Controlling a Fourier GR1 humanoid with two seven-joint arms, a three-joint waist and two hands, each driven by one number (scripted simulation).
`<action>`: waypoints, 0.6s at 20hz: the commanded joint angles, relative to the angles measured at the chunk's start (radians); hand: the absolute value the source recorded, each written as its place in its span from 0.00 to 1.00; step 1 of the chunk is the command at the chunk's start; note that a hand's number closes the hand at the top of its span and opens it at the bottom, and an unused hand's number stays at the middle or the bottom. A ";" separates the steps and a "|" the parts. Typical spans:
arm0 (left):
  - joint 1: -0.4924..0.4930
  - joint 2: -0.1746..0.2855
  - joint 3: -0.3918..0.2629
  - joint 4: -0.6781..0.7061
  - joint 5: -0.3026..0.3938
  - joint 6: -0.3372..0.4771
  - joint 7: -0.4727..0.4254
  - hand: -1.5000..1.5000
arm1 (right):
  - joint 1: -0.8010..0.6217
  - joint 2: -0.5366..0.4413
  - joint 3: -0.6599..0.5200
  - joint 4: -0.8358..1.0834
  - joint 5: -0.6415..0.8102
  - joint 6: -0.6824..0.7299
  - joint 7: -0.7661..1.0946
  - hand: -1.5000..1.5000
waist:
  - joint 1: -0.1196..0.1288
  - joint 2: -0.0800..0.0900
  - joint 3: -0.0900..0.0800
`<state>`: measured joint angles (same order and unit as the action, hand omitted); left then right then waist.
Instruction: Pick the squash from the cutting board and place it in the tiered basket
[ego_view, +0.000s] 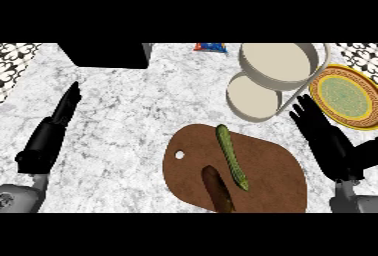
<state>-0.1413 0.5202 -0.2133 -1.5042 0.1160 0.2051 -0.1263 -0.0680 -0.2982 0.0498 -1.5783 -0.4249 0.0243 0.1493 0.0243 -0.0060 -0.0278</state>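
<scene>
We find the squash (231, 157) lying slantwise on the cutting board (277, 175), left of the right hand (321, 132) and apart from it. That hand is open, fingers straight, just below the tiered basket (277, 62). We see only pale floors in both of its round tiers. A brown vegetable (218, 189) lies just beside the squash. The left hand (52, 132) rests open on the bench (133, 115), far left.

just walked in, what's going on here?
Nothing is held yet. The green squash lies on the brown cutting board beside a darker brown vegetable. The right hand is open, right of the board and just below the tiered basket and the patterned plate. The left hand is open at the counter's left.
</scene>
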 joint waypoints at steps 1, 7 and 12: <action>0.067 -0.046 0.024 0.034 0.023 0.008 -0.033 0.50 | -0.043 -0.008 -0.006 0.015 0.084 -0.016 -0.072 1.00 | -0.016 0.006 0.027; 0.174 -0.152 -0.001 0.115 0.073 0.086 0.095 0.50 | -0.071 -0.239 -0.160 0.035 0.417 -0.281 -0.067 1.00 | -0.055 0.023 0.007; 0.210 -0.235 -0.042 0.119 0.049 0.149 0.115 0.50 | 0.012 0.135 -0.207 -0.017 0.320 -0.552 -0.241 0.00 | -0.038 0.004 0.029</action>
<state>0.0403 0.3337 -0.2364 -1.3965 0.1715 0.3177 -0.0321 -0.1217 -0.2807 -0.1255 -1.5764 -0.1345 -0.3820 0.0060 -0.0082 0.0015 -0.0036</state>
